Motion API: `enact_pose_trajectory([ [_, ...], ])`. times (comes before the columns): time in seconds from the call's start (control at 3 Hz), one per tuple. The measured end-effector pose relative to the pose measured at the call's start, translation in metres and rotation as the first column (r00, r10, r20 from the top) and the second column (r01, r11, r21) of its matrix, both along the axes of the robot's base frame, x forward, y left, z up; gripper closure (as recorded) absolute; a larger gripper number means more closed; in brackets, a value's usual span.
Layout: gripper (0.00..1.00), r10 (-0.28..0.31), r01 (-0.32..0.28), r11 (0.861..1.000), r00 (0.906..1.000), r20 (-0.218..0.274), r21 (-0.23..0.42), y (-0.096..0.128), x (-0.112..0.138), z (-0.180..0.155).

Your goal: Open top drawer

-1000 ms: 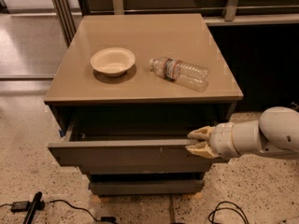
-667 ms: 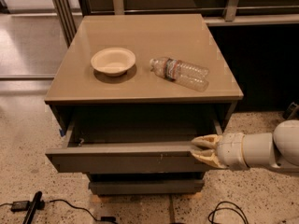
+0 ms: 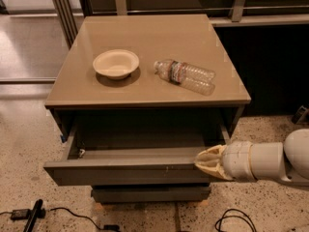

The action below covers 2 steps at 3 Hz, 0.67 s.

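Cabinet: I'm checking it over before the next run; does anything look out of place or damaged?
The bottle lies on its side beside the upright bowl. The top drawer, pulled out, has small pale scratches near the gripper at its right end.

No text I can read.
The bottle point(image 3: 186, 76) by the counter's point(image 3: 145, 33) right edge has an unreadable label point(image 3: 176, 72); my gripper point(image 3: 206, 162) sits below its front right corner.
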State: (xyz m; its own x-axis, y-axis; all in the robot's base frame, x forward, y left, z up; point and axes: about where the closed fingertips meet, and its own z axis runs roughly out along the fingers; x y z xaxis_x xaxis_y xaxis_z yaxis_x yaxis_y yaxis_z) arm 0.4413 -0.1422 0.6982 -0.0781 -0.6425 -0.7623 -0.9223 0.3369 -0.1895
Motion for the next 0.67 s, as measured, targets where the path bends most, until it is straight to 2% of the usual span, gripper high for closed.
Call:
enact_pose_trajectory([
  [0.33, 1.0, -0.043, 0.043, 0.999, 0.9991, -0.008, 0.008, -0.009, -0.046, 0.001],
  [0.67, 0.81, -0.111, 0.111, 0.994, 0.9936, -0.022, 0.01, -0.033, -0.067, -0.004],
])
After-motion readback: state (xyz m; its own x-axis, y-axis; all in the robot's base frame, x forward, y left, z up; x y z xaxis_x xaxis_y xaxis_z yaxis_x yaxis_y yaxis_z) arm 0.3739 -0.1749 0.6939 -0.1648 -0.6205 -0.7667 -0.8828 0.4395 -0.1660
